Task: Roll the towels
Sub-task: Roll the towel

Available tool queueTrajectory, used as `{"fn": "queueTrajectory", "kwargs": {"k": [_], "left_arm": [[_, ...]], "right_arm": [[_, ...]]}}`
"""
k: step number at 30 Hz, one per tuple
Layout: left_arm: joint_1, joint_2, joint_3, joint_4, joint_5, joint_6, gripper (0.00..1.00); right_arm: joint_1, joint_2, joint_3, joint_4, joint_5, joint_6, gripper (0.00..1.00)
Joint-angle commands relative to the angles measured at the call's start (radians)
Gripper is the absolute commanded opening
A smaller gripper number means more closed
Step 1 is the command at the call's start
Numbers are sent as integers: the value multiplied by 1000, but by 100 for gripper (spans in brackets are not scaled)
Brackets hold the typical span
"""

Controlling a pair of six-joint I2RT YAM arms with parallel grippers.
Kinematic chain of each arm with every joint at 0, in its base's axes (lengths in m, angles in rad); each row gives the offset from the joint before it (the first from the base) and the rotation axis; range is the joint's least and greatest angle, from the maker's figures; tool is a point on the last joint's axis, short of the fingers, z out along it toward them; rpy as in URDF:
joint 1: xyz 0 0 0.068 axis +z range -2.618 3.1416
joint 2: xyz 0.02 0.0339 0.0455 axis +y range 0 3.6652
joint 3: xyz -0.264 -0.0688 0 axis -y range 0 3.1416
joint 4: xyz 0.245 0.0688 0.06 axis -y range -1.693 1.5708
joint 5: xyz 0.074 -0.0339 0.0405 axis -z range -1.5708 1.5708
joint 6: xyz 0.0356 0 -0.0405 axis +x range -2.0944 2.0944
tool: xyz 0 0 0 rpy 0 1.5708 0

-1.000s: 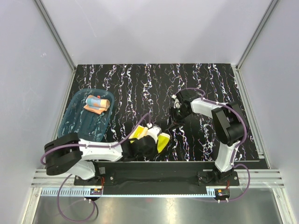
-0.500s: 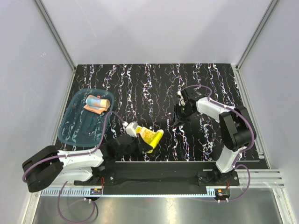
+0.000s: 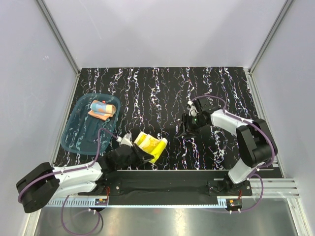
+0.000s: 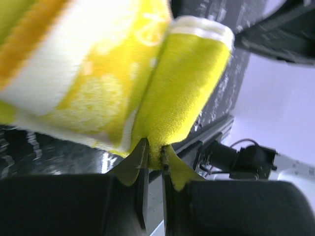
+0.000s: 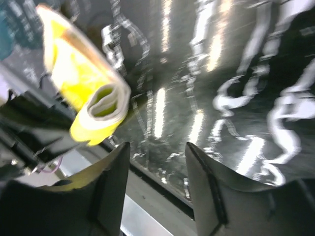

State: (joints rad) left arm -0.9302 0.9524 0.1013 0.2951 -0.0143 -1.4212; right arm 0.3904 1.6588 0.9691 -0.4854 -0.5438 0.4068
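Your left pincer [image 4: 155,158] clamps the rolled yellow towel [image 3: 150,143] at the desk's [image 3: 147,88] six o'clock. Your right pincer [image 5: 157,153] stands wide, empty. The pink towel [image 3: 102,109] lies in the tray [image 3: 74,140], ten o'clock. Likely next: grip the yellow towel with the right pincer too.

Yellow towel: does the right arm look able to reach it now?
Probably yes. The right gripper hangs open near the yellow towel, with only table between them; the left gripper holds the towel.
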Motion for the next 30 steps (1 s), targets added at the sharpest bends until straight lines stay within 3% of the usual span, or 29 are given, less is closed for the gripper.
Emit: {"fn": "queueTrajectory", "kwargs": {"k": [1,9,15,30], "left_arm": [[16,-14,-17,-68,-53,-88,0],[97,52,-26,-73,-7,-65,0],[139,100,-11,-76,8,-9,0],[186,164,32,-96,77,73,0]], "right_arm": [[63,-73,-61,171,-169,50,57],[226,-8,-151,439,-166,170,63],[297,58,-121,476,-154,179,66],[314,252,-72,663,-73,242,67]]}}
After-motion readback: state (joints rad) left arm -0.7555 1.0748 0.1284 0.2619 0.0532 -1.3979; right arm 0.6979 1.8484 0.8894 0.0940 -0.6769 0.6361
